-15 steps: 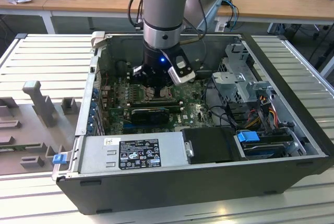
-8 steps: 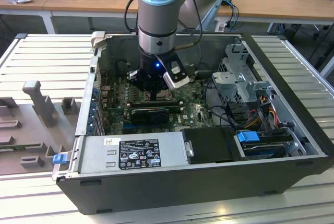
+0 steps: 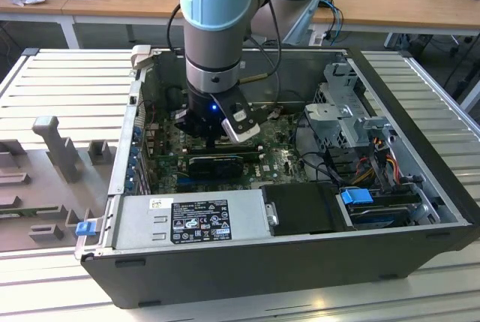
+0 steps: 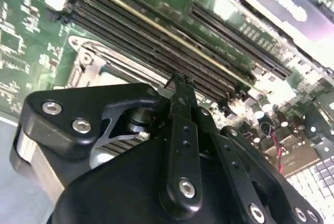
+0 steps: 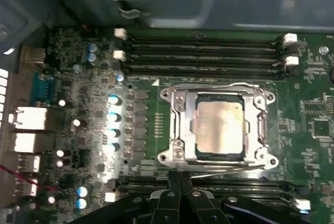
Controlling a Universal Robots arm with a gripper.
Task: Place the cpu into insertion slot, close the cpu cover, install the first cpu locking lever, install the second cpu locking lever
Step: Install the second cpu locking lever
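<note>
Hanging over the open computer case (image 3: pixel 420 187), the arm's gripper (image 3: pixel 225 133) sits low above the green motherboard (image 5: pixel 94 67); the case lies on its side on a ribbed metal desk (image 3: pixel 67 82). In the first wrist view the cpu (image 5: pixel 218 127) lies flat in the insertion slot (image 5: pixel 194 130), pale silvery-gold top face up, square, edges parallel to the socket rim. A thin strip of the slot's dark rim shows around the chip. The cpu cover (image 5: pixel 180 125), a thin bright silver frame with a large square window, is down over the chip, flat against the board, screws at its corners. A thin wire locking lever (image 5: pixel 209 84) runs along the cover's side facing the memory slots (image 5: pixel 203 51); a second lever (image 5: pixel 229 170) runs along the opposite side, nearest the gripper. Whether either is latched I cannot tell.

Memory slots are long, black, narrow, lying parallel to the cover's lever sides, white clips at their ends. A row of shiny cylindrical capacitors (image 5: pixel 112 125) stands beside the socket.

Fingers (image 5: pixel 180 182): black, matte, jointed links with bright screw heads; in both wrist views the tips are pressed together, no gap, nothing held. In the second wrist view the tip (image 4: pixel 181 85) is just over the memory slots at the socket's edge, contact not clear.

Exterior view: grey power supply (image 3: pixel 187 217) with a label at the case's near wall, drive cage (image 3: pixel 345 112) at the exterior view's right
</note>
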